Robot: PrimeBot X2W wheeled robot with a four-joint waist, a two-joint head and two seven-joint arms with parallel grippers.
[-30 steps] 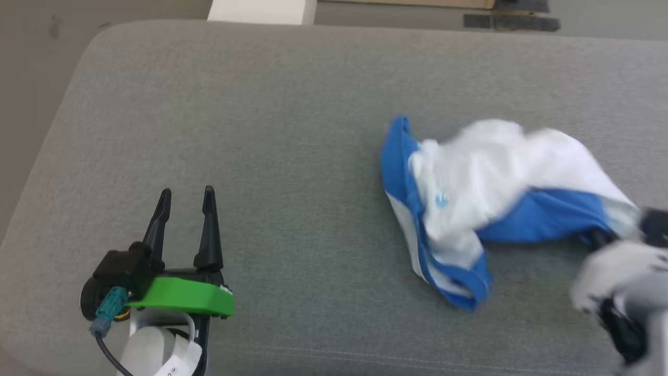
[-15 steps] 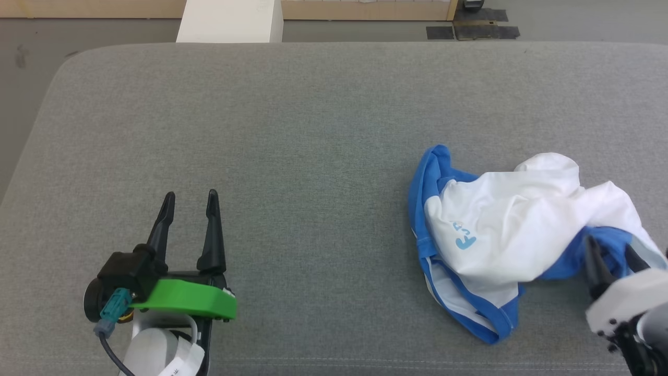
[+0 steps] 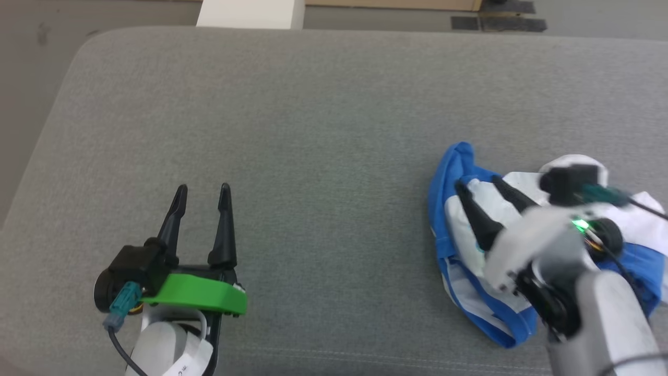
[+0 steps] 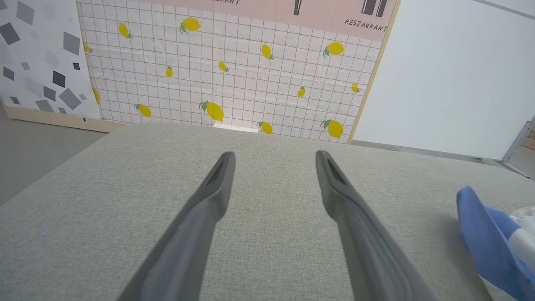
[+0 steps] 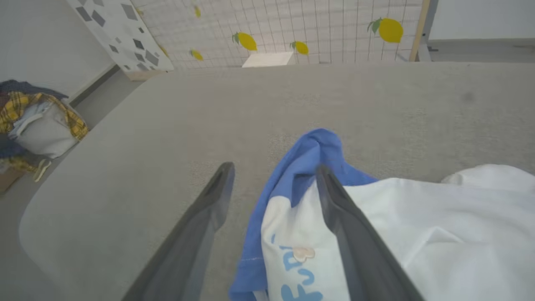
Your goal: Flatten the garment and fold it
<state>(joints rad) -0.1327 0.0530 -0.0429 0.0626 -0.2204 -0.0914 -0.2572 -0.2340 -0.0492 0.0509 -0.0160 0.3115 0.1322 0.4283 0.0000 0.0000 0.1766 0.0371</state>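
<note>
The garment lies crumpled on the right side of the grey cushion, white cloth bunched inside blue folds. My right gripper hovers open over its left part, fingers pointing up-left. In the right wrist view one finger crosses the white cloth with pale blue lettering, the other stands over bare cushion, and a blue fold of the garment rises between them; nothing is gripped. My left gripper rests open at the lower left, far from the cloth. The left wrist view has the left gripper over bare cushion and the garment at the right edge.
The grey cushioned surface has rounded corners and a seam along its near edge. A white box stands beyond the far edge. A basket of mixed clothes sits on the floor to the left. A lemon-print wall panel stands behind.
The right gripper opened, let go of the garment's blue part at the lower right and moved up-left over the heap. The garment settled. The camera shifted; the left gripper stayed.
</note>
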